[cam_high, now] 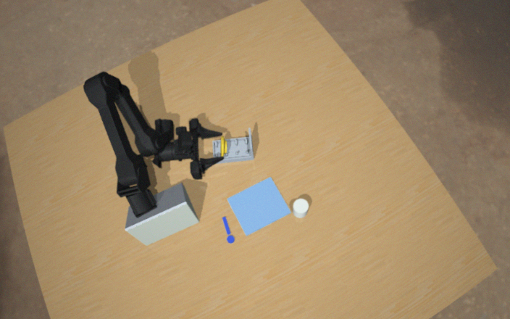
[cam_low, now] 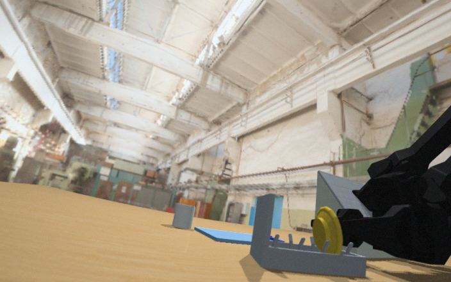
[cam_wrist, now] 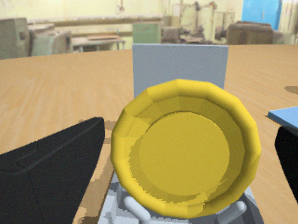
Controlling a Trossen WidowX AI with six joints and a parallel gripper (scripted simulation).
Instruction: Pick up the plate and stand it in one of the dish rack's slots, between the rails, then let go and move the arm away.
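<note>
The yellow plate [cam_high: 223, 146] [cam_low: 334, 229] [cam_wrist: 184, 152] stands on edge, close to upright, in the grey dish rack [cam_high: 237, 160] [cam_low: 309, 264] [cam_wrist: 180, 62]. Its lower edge is down between the first and second pairs of rails, at the end away from the rack's tall end wall. My gripper [cam_high: 222, 146] [cam_wrist: 190, 131] is open. Its fingers lie on either side of the plate, and the wrist view shows a gap on both sides. The plate's lowest edge is partly hidden by the rails.
A light blue square mat [cam_high: 258, 206] [cam_low: 229, 235] lies beside the rack, with a white cylinder [cam_high: 300, 207] [cam_low: 183, 216] past it and a blue spoon-like shape [cam_high: 226, 225] near it. A grey box [cam_high: 172, 222] stands by the arm's base. The rack's tall end wall rises beyond the plate.
</note>
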